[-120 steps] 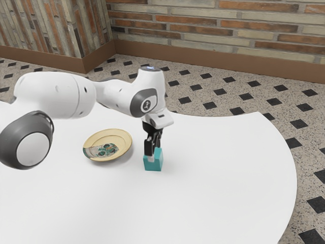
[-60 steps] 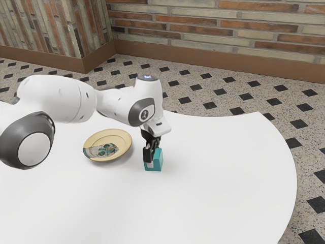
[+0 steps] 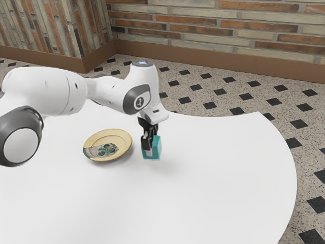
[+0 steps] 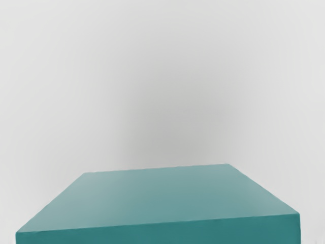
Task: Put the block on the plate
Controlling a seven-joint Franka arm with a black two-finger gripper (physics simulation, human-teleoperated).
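Brick wall (image 3: pixel 223 28) backed the table (image 3: pixel 203 198). The gripper (image 3: pixel 151 143), parted only by the block (image 3: pixel 156 148) it clasped, held it just above the table, near the plate (image 3: pixel 114 135). Best, seemingly, to lift more, cross level, and lower gently onto its middle.

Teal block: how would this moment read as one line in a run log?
gripper: shut on block | block: off table, not yet over plate | next: probably carry across
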